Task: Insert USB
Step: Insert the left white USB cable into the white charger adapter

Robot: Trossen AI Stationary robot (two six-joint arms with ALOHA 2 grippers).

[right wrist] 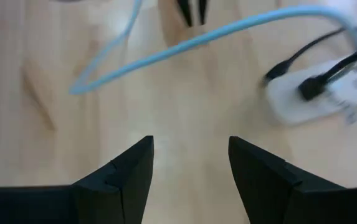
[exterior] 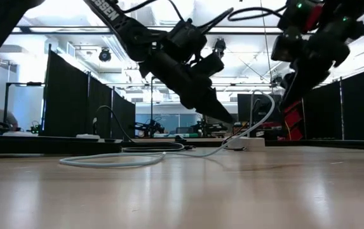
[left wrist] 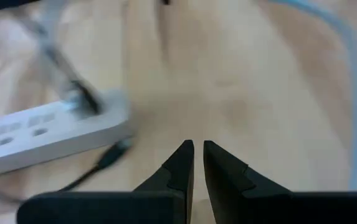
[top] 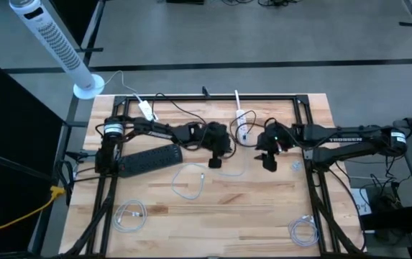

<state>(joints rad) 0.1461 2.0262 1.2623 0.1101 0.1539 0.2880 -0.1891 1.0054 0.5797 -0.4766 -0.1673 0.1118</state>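
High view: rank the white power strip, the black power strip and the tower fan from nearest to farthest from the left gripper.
From the left gripper:
1. White power strip, just beyond it, mid-table.
2. Black power strip, on the table's left part.
3. Tower fan, off the table's far-left corner.

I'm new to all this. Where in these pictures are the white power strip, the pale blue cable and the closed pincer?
White power strip [left wrist: 53, 134]: left wrist view, on its flat top face.
Pale blue cable [right wrist: 228, 32]: right wrist view, middle of its run.
Left pincer [left wrist: 198, 155]: left wrist view, between its nearly touching tips.
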